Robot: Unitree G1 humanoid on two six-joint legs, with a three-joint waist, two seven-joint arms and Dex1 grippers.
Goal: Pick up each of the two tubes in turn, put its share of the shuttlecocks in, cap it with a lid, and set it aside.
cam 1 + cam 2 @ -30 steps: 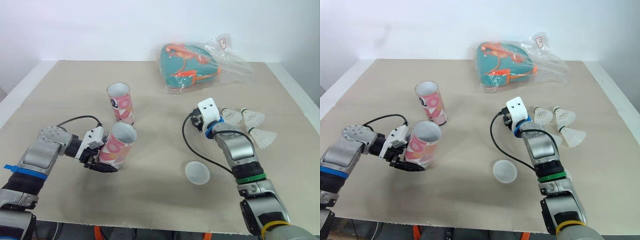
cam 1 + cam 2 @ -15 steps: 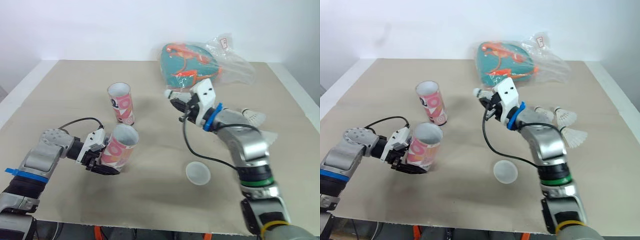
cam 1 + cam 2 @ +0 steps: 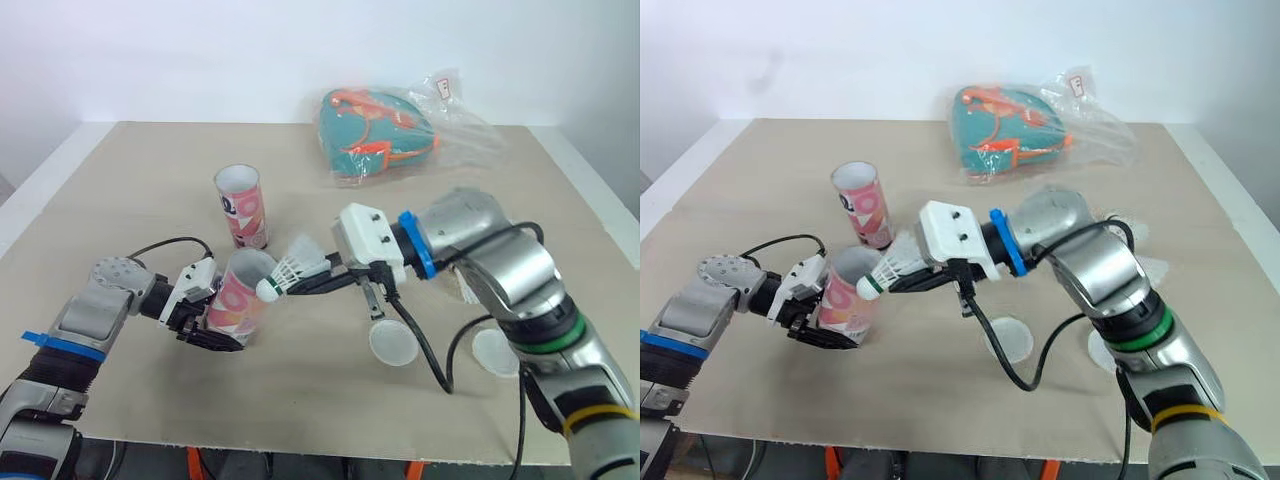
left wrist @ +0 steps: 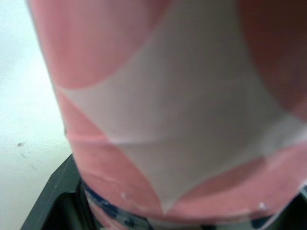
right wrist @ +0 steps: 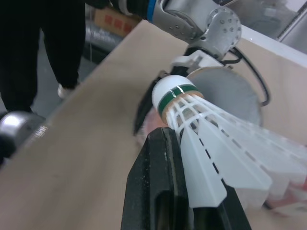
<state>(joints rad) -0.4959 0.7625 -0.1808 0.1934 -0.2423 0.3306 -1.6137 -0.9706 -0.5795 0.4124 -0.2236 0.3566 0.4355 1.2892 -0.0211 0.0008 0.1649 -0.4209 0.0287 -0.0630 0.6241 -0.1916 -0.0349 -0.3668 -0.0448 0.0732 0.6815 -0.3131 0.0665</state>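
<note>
Tube [image 4: 168, 120] blurred, cropped in L wrist view; prob. lid [image 3: 493, 352] partly behind R arm [image 3: 510, 265].

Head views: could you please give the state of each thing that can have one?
Left hand, shut on near tube.
Near tube, uncapped, tilted.
Far tube, uncapped, upright.
Right hand, shut on shuttlecock.
Shuttlecock, cork toward near tube's mouth.
Lids, both lying loose, off the tubes.

clamping a tilted pink tube [image 3: 238, 302] in the left gripper [image 3: 209, 319], holding a white shuttlecock [image 3: 291, 271] cork-first at its open mouth with the right gripper [image 3: 306, 285], near an upright second tube [image 3: 242, 206].
</note>
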